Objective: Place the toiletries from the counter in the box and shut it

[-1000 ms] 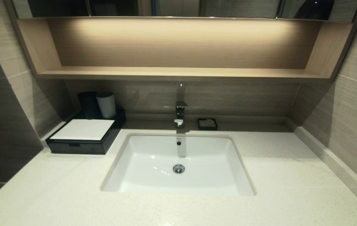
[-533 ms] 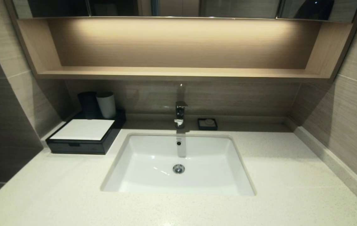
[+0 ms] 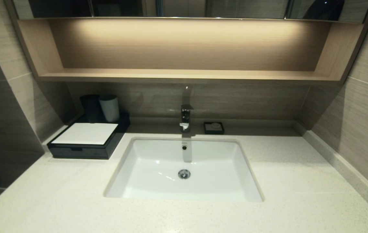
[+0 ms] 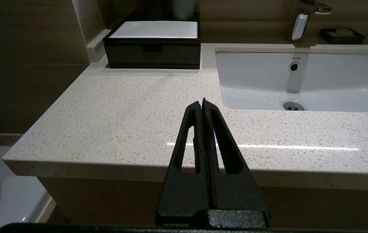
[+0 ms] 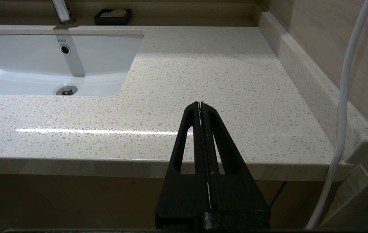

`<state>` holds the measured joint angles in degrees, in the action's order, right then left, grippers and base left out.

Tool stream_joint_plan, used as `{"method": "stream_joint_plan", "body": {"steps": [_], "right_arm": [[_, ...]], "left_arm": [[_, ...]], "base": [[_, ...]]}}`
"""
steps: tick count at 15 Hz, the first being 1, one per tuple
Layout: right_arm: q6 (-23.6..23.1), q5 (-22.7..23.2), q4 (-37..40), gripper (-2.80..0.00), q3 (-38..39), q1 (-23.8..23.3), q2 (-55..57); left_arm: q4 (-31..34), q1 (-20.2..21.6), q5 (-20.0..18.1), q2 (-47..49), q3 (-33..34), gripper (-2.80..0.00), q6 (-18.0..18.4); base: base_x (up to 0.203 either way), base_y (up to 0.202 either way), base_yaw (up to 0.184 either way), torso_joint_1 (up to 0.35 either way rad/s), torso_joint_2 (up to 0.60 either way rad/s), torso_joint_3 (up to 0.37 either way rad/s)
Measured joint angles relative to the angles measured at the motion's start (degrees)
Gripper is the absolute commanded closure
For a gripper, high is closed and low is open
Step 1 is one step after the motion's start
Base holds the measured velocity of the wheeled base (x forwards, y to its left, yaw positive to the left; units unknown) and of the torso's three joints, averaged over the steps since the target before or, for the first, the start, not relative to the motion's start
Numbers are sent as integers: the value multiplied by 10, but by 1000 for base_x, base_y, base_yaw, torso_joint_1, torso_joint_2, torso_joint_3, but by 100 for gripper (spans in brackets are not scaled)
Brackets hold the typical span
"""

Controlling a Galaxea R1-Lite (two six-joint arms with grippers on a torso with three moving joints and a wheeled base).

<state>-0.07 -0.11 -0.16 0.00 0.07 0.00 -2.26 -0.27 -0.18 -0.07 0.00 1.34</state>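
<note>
- We stand before the counter (image 3: 300,181) with both arms low at its front edge, neither one showing in our head view.
- Our left gripper (image 4: 202,103) sits with its jaws pressed together on nothing, aimed across the stone toward the box (image 4: 153,43).
- Our right gripper (image 5: 200,104) matches it on the other side of the sink (image 3: 184,168), jaws likewise together and empty, a white cable (image 5: 342,97) hanging just beside it.
- The box rests at the back left corner of the counter, drawer front flush and closed, 2 cups (image 3: 101,107) standing on its rear part.
- No toothbrush and no sachet show on the stone in any of our 3 views; we cannot say where they are, though a closed drawer and a bare top suggest the job may already be finished.
- A tap (image 3: 185,118) rises behind the sink, and a small black soap dish (image 3: 214,127) sits near it against the wall; neither belongs to the task.
- If work remains, we judge the first step to be finding the items, then opening the drawer by its notch (image 4: 152,48).
- To do that well, we would send the left gripper, the nearer one, part its jaws before arrival, hook the notch squarely and pull straight out so the light box does not slide.
- We would keep the approach low and clear of the cups.
</note>
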Motion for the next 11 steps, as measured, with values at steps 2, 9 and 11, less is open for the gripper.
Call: {"method": "stream_joint_plan", "body": {"steps": [2, 9, 11], "right_arm": [[0, 0, 0, 0, 0, 0, 0], [1, 0, 0, 0, 0, 0, 0], [1, 0, 0, 0, 0, 0, 0]], "left_arm": [[0, 0, 0, 0, 0, 0, 0], [0, 0, 0, 0, 0, 0, 0], [0, 0, 0, 0, 0, 0, 0]], "base": [[0, 0, 0, 0, 0, 0], [0, 0, 0, 0, 0, 0], [0, 0, 0, 0, 0, 0]]}}
